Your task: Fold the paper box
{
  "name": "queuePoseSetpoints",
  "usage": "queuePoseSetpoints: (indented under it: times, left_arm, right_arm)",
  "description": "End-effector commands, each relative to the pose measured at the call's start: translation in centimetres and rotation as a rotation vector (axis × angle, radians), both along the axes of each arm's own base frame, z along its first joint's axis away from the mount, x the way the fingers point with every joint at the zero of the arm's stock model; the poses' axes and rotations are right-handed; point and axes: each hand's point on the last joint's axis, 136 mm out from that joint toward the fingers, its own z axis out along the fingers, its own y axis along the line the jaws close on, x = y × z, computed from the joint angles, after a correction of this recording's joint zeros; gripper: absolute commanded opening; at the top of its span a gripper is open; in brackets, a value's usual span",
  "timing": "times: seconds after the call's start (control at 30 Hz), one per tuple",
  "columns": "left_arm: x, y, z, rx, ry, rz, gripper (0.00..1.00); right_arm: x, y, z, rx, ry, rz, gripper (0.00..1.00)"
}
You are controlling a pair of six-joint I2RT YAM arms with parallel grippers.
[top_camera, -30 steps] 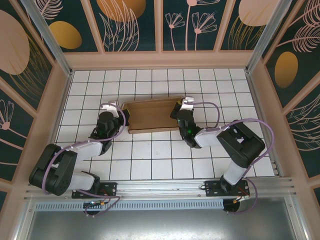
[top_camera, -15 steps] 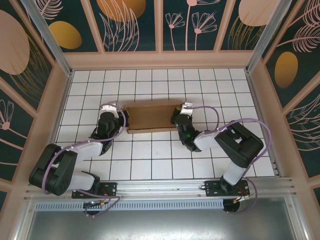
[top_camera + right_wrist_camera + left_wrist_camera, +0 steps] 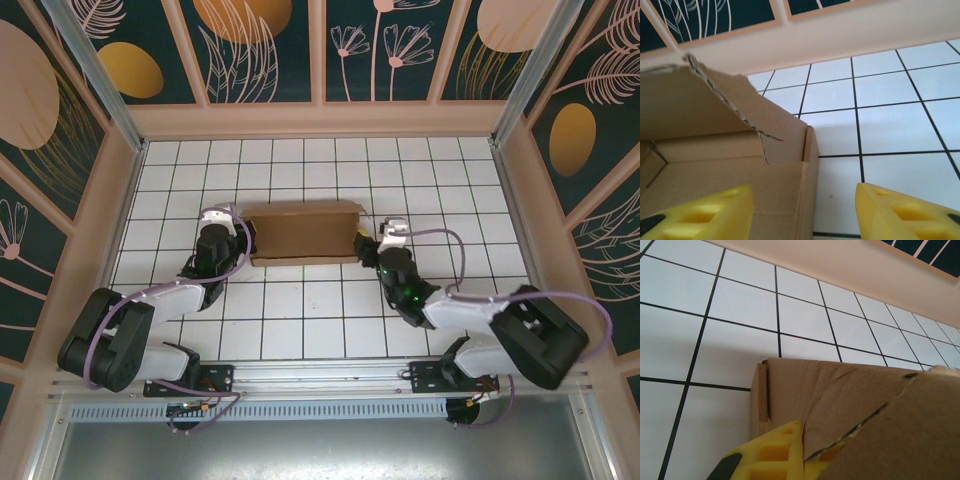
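Paper box (image 3: 303, 233) sits far-centre on the tiled counter (image 3: 300, 310), walls up and a flap leaning over the inside but untucked; I judge it partly folded, with closing and locking left to do. Left jaws, at the box's left end, are closed, seemingly pinching cardboard; right jaws, at its right end, stand open and hold nothing. The top view gives the layout, while the right wrist view adds the end wall between the open jaws and the left wrist view a slit flap against one yellow pad (image 3: 775, 452).

The paper box (image 3: 303, 233) lies on the table (image 3: 300, 320), toward 12 o'clock. The left gripper (image 3: 238, 222) meets its 9 o'clock end, and the right gripper (image 3: 368, 240) its 3 o'clock end, an end wall between its fingers (image 3: 715, 210).
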Motion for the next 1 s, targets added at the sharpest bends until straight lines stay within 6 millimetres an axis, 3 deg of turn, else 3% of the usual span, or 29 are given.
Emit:
queuePoseSetpoints:
  times: [0.0, 0.1, 0.2, 0.3, 0.4, 0.53, 0.67, 0.8, 0.97]
  left_arm:
    - [-1.8, 0.7, -4.4, 0.065, 0.163, 0.003, 0.05]
    - [-1.7, 0.8, -4.2, 0.064, 0.156, 0.005, 0.05]
    - [-1.6, 0.6, -4.0, 0.054, 0.149, 0.004, 0.05]
    - [-1.5, 0.6, -3.9, 0.055, 0.145, 0.002, 0.05]
    - [-1.5, 0.5, -4.1, 0.057, 0.148, -0.001, 0.06]
    - [-1.7, 0.0, -4.4, 0.026, 0.147, -0.026, 0.09]
    - [-1.8, -0.2, -3.8, 0.001, 0.143, -0.028, 0.11]
    - [-2.2, 0.1, -2.8, -0.046, 0.146, -0.002, 0.31]
    - [-3.6, 0.0, -1.5, -0.114, 0.153, -0.011, 0.46]
  right_arm:
    - [-1.1, -1.7, 2.5, 0.083, -0.058, -0.022, 0.53]
    - [-1.6, -2.8, 6.4, 0.166, -0.12, -0.028, 0.48]
    - [-0.9, -2.5, 10.0, 0.187, -0.118, 0.034, 0.45]
    - [1.3, -2.1, 11.8, 0.169, -0.072, 0.029, 0.37]
    - [3.8, -0.2, 12.5, 0.138, 0.027, 0.068, 0.38]
    - [6.6, 3.2, 10.7, 0.03, 0.194, 0.125, 0.43]
    - [7.9, 4.7, 6.6, -0.044, 0.31, 0.116, 0.44]
    - [7.8, 5.1, 3.4, -0.079, 0.368, 0.112, 0.43]
    - [7.5, 4.9, 2.1, -0.095, 0.371, 0.101, 0.44]
